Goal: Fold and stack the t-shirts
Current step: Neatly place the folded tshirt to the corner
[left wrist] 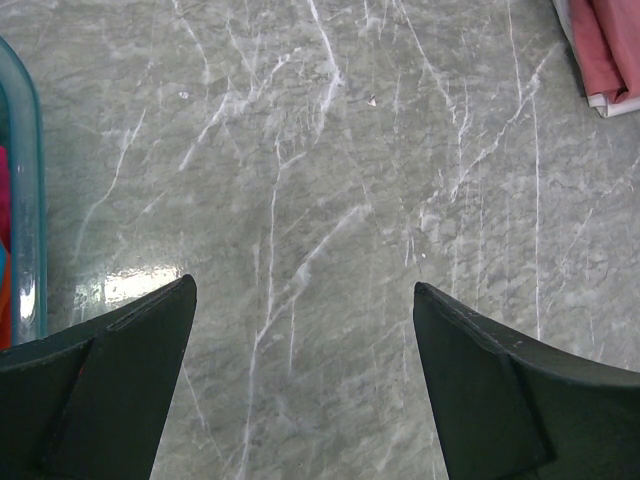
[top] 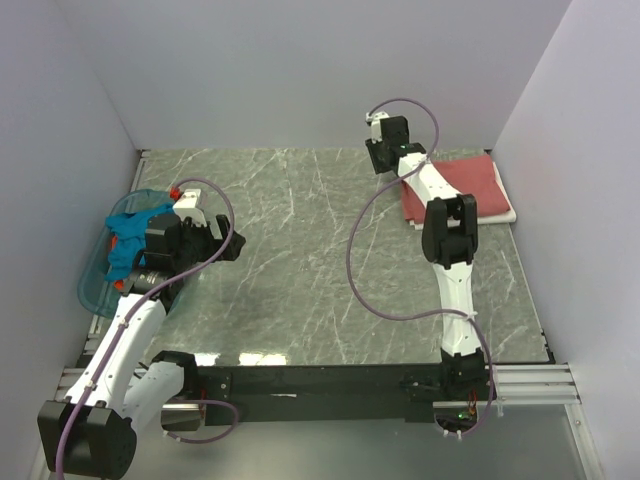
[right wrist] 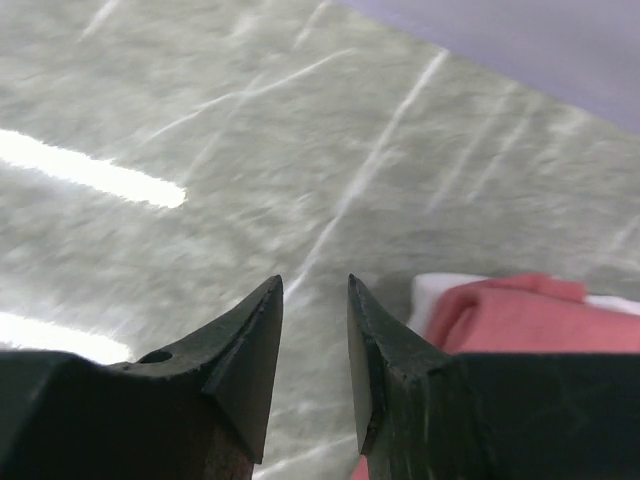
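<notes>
Status: dusty-red shirt (top: 470, 182) lies folded on top of the white shirt (top: 508, 214), at the table (top: 300, 270) edge opposite the blue basket (top: 92, 288) and further back. The white one pokes out beyond the red along one side, so the stack isn't square.

Right gripper (right wrist: 315, 285) is off the stack's corner on the basket side. Jaws are slightly apart, with bare table visible through the gap and nothing pinched.

Left gripper (left wrist: 305, 290) is just beside the basket on its table side, pointing away from it. Jaws are spread wide and empty.

The teal shirt (top: 128, 243) is bunched in the basket. An orange bit shows next to it, probably the orange shirt, but it's too small to be sure.

My read is that the placing isn't done yet and the next step is the right gripper closing on the stack's near corner to adjust it, while the left arm stays still. For the left arm's fetch after that:
- swing the left gripper back over the basket and come down inside the rim, not onto it
- pinch one layer at a collar or shoulder, not the whole wad, or two shirts come out together
- lift straight up until the hem is clear of the wall, or the light basket gets dragged
- get the right arm up and away from the stack without snagging the red corner
</notes>
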Tool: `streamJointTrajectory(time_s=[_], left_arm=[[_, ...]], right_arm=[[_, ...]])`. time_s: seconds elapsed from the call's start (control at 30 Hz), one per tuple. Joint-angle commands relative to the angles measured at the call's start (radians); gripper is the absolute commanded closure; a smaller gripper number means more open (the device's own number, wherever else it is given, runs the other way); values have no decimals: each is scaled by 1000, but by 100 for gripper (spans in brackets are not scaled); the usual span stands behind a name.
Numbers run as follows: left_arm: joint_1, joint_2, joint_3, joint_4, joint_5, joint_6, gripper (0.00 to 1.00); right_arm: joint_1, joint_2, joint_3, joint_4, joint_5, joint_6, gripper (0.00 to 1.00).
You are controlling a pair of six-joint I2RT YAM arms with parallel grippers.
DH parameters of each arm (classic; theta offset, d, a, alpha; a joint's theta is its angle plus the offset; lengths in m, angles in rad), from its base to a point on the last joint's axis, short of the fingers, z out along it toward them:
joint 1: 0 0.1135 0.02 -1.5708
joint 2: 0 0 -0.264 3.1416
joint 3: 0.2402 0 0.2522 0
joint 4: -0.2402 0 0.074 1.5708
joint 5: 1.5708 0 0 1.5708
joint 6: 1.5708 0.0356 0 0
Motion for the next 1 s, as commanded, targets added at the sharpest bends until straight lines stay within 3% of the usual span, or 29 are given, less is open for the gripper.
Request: streamJointTrajectory(time_s=[0.0, 0.13, 0.2, 0.23, 0.33, 0.57, 0.97], left_arm=[[0, -11, 4, 22, 8, 19, 5], [0, -10, 6, 26, 19, 18, 5], [0, -8, 6, 28, 23, 19, 5], [0, -8, 7, 25, 25, 18, 5], [0, -14, 4, 25, 23, 18, 5], [0, -16, 4, 23, 20, 18, 5], [0, 6, 7, 23, 28, 19, 5]], right_arm=[[-42, -189, -86, 9, -149, 50, 60], [-81, -295, -218, 54, -166, 43, 65], [-88, -304, -241, 55, -137, 40, 74], [-96, -298, -238, 49, -123, 38, 86], [-96, -246, -197, 26, -36, 27, 96], [-90, -77, -30, -27, 84, -23, 98], [-24, 35, 27, -66, 199, -124, 98]])
